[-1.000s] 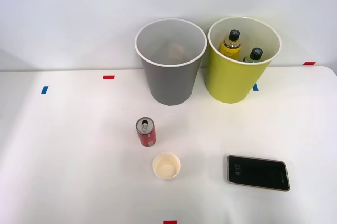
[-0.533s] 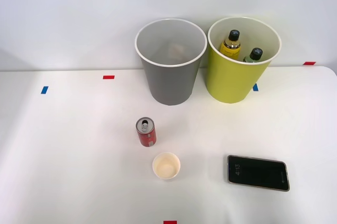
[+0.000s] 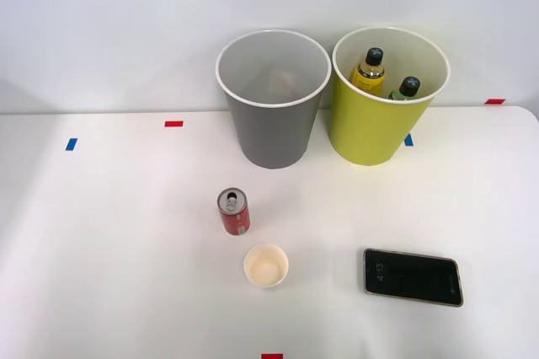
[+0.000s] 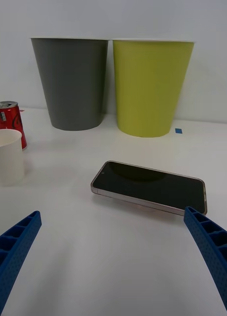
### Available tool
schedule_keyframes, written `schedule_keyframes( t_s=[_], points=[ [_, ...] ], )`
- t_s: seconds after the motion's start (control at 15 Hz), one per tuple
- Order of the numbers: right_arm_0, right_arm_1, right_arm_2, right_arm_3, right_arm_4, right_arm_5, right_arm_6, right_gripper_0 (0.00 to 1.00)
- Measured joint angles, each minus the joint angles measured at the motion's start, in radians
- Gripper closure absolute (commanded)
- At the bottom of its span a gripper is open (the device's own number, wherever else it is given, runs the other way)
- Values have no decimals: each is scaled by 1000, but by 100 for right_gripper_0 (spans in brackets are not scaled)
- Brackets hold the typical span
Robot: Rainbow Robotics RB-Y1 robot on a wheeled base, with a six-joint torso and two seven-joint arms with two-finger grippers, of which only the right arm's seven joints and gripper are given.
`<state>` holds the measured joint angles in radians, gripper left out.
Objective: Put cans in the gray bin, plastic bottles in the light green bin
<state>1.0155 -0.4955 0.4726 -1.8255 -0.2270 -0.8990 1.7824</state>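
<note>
While you are comparing the front view with its two earlier pictures, nothing is shifting: every item is sitting where it was a second ago, so the task is making no visible headway. You are seeing the red can (image 3: 234, 211) standing upright on the white table (image 3: 101, 249), well short of the gray bin (image 3: 272, 99), which is showing a faint pale shape at its bottom that I cannot identify. Both plastic bottles, the yellow bottle (image 3: 369, 70) and the green bottle (image 3: 405, 88), are already lying inside the light green bin (image 3: 383, 102), so that half is judged complete. A paper cup (image 3: 266, 265) is standing just in front of the can, and a phone (image 3: 413, 276) is lying flat off to the robot's right.

Turning to the right wrist view, you are looking at the right gripper (image 4: 113, 256) held low over the table, its fingers (image 4: 15, 247) spread wide and gripping nothing. Here the phone (image 4: 149, 186) is lying directly ahead, while the can (image 4: 9, 122) and cup (image 4: 8, 156) are sitting close together off to one side. You are likely facing a sideways approach, with the cup crowding the can.
</note>
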Motion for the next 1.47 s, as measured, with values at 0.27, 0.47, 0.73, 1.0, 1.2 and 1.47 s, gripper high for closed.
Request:
schedule_keyframes(
  t_s=[0.27, 0.47, 0.73, 1.0, 1.2, 1.47],
  points=[
    [0, 0, 0, 0, 0, 0, 0, 0],
    [0, 0, 0, 0, 0, 0, 0, 0],
    [0, 0, 0, 0, 0, 0, 0, 0],
    [0, 0, 0, 0, 0, 0, 0, 0],
    [0, 0, 0, 0, 0, 0, 0, 0],
    [0, 0, 0, 0, 0, 0, 0, 0]
  ],
)
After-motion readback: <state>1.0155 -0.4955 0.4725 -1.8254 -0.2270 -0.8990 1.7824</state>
